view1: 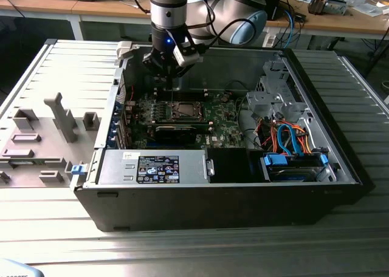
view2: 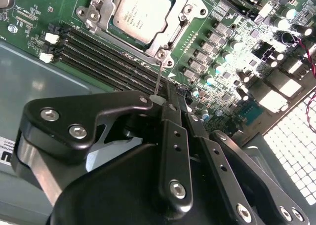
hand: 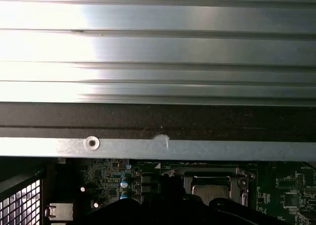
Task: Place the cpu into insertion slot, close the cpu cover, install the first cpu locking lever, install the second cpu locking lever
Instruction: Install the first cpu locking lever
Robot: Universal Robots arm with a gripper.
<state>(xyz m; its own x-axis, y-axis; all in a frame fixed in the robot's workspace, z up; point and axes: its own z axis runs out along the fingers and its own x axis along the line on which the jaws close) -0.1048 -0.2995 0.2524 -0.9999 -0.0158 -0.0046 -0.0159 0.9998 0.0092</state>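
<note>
Item 1. Grey fixture tray (view1: 42,137): recorded at the exterior view's left, on the ribbed metal counter (view1: 340,240), beside the open computer case (view1: 243,198).

Item 2. Motherboard (view1: 225,128): seated in the floor of the case, toward its far side. Long black memory slots (view2: 108,52) are noted beside the socket in the second wrist view.

Item 3. Insertion slot (view1: 183,111): located near the middle of the motherboard. The cpu (view2: 143,10) is seen lying flat inside it, its silver-grey top exposed; this step is judged done.

Item 4. Cpu cover (view2: 180,25): the silvery frame is seen lying down around the chip, its cut-out centre showing the chip's top. It is judged closed, or very nearly so.

Item 5. Locking lever (view2: 159,77): a thin wire rod is seen running from a corner of the socket toward the end effector, standing away from the board and not latched. The levers are therefore judged still to be installed; whether the second one is set cannot be told.

Item 6. End effector (view2: 170,104): held above the far edge of the motherboard, just behind the socket. Its black fingers (view2: 173,151) are drawn nearly together, with the lever's tip at or between them; a firm grip cannot be confirmed.

Item 7. Drive bay with orange and blue cables (view1: 289,140): recorded at the exterior view's right inside the case.
</note>
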